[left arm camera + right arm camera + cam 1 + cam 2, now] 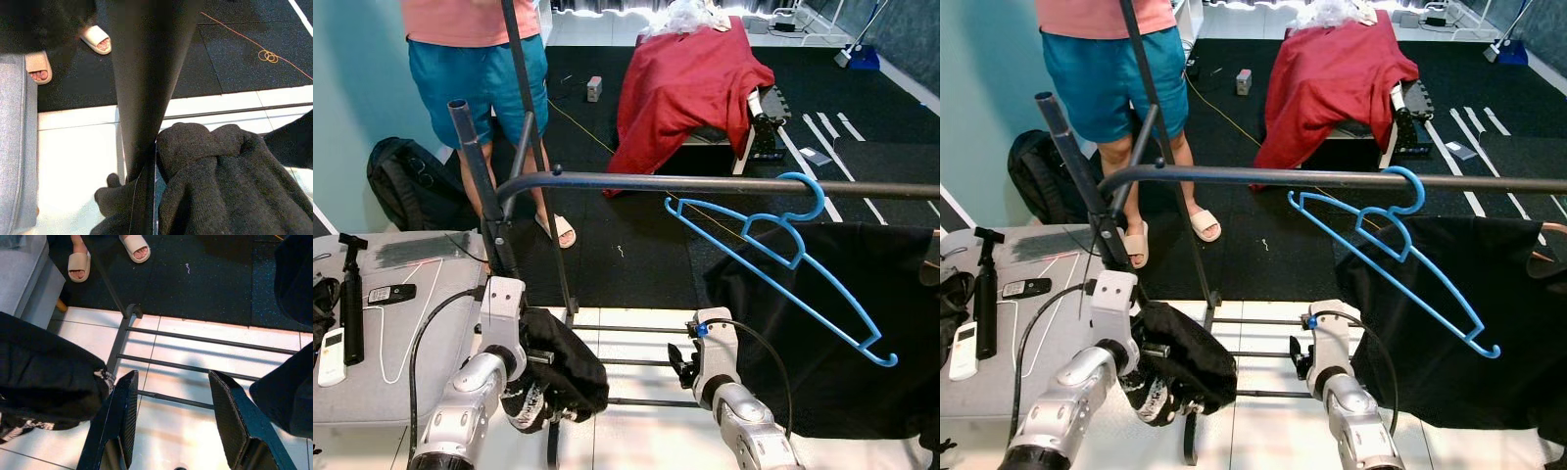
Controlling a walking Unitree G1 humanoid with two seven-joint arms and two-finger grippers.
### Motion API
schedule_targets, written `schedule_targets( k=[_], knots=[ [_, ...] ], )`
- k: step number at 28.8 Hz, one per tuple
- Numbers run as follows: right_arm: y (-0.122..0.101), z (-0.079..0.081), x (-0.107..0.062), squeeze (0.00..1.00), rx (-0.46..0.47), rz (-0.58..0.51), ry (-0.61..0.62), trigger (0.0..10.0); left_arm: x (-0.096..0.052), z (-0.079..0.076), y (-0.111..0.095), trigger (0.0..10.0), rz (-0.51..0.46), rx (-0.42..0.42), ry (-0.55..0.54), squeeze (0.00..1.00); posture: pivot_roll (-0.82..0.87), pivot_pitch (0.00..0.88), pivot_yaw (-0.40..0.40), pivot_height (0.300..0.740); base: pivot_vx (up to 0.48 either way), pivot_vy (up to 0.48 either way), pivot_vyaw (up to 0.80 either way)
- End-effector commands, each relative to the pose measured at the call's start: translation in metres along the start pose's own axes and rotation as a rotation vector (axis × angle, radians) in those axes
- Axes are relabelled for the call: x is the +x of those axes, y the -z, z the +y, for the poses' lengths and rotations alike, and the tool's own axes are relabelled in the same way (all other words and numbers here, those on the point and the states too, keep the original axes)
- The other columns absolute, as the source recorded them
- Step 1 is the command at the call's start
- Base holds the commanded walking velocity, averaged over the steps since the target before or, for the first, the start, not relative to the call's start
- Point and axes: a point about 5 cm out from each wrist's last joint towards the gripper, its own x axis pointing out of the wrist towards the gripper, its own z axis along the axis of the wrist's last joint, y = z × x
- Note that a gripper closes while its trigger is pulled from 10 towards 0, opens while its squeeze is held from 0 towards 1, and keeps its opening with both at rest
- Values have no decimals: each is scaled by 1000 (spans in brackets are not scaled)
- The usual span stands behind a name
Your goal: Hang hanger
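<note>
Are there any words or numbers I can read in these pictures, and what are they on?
No words or numbers can be read anywhere.
The white remote has buttons, but their marks are too small to read.
The black device beside it has a screen that is too blurred to read.
The dark garment in the left gripper has a white pattern, not letters that I can make out.

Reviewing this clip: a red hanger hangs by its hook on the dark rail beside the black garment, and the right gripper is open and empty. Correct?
Not quite: the hanger is blue, not red, as the left eye view shows. It does hang by its hook on the dark rail beside the black garment, and the right gripper is open and empty.
</note>
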Motion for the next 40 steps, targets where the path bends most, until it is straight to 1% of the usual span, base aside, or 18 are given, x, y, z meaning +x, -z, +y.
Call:
schedule_targets(
  k=[1, 5, 12, 22, 26, 33, 40],
  knots=[
    [-2, -1, -1, 0, 16, -5, 2, 10000, -1, 0, -5, 10000, -20, -17, -1, 0, -93, 148, -3, 740, -255, 0, 0],
    [-5, -1, 1, 0, 16, -10, -1, 10000, 1, -4, -6, 10000, -24, -22, 17, 0, -93, 148, 0, 740, -344, 0, 0],
    [-6, 1, 1, 0, 18, -10, -6, 10000, 1, -3, -6, 10000, -23, -19, 23, 0, -89, 148, 3, 740, -348, 0, 0],
    [-6, 1, 2, 0, 27, -9, -6, 10000, 2, -4, -7, 10000, -16, 6, 37, 0, -89, 146, 9, 740, 0, 0, 0],
    [-5, 2, 2, 0, 42, -5, -5, 10000, 4, -7, -7, 10000, -11, 24, 62, 0, -86, 141, 12, 740, 0, 0, 0],
    [-7, 2, 2, 0, 36, -17, -1, 10000, 5, -8, -9, 10000, -12, 32, 72, 0, -87, 137, 14, 740, 0, 0, 0],
    [-9, 0, 2, 0, 42, -21, 5, 10000, 11, -16, -11, 10000, -10, 38, 99, 0, -93, 122, 19, 740, 0, 0, 0]
  ],
)
